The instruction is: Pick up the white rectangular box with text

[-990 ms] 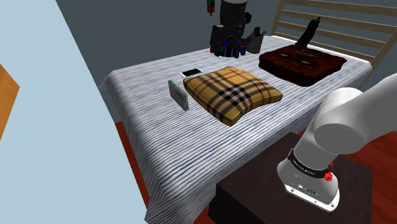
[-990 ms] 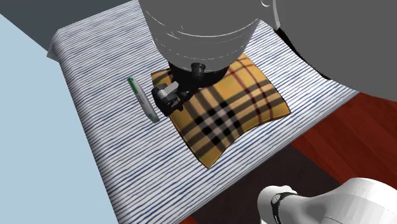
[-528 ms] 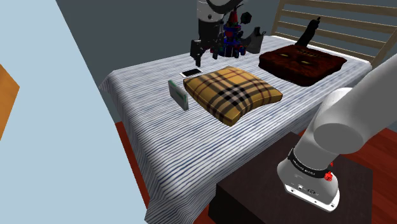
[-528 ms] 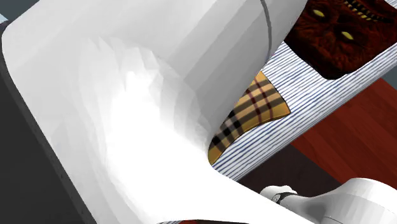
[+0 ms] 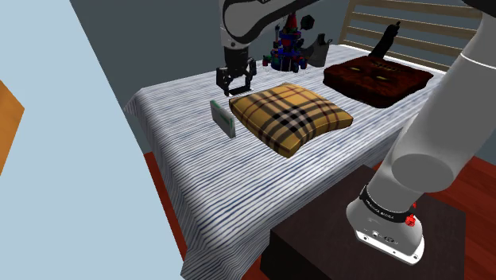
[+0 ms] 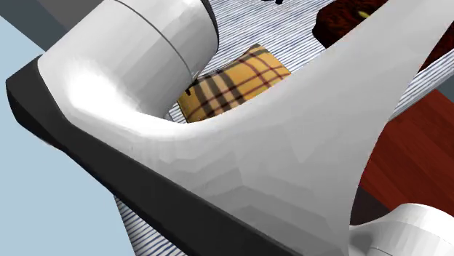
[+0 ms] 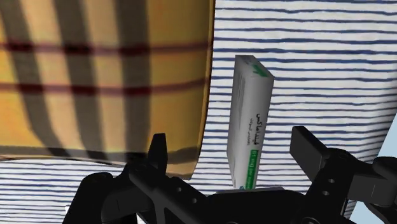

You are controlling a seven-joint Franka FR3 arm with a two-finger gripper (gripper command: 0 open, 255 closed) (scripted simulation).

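Black tool (image 5: 236,81) with its fingers spread wide, gripping nothing. In the shoulder view it hangs over the bed (image 5: 183,159), just above the far corner of the plaid pillow (image 5: 290,117). The white box (image 5: 223,118) stands on its long edge on the blue-and-white striped sheet, just beside the pillow on the shoulder view's left and a bit nearer the camera than the tool. Further back there's a dark red cushion (image 5: 377,79) with a face on it, a small colourful toy figure (image 5: 288,52) and a pale slatted headboard (image 5: 421,32). Light blue wall (image 5: 63,175) on the left, reddish-brown floor (image 5: 477,187), dark stand (image 5: 318,239) at the lower right.

In the second exterior view the white arm (image 6: 255,160) blocks most of the scene. A slice of the pillow (image 6: 233,80), some striped sheet (image 6: 247,29) and floor (image 6: 415,160) peek past it.

In the wrist view the box (image 7: 250,121) sits in the gap between the open fingers (image 7: 158,149), nearer the far finger, and neither one touches it. It's white with green trim and small print down the side. The pillow (image 7: 102,76) lies close alongside it on the sheet (image 7: 318,63).
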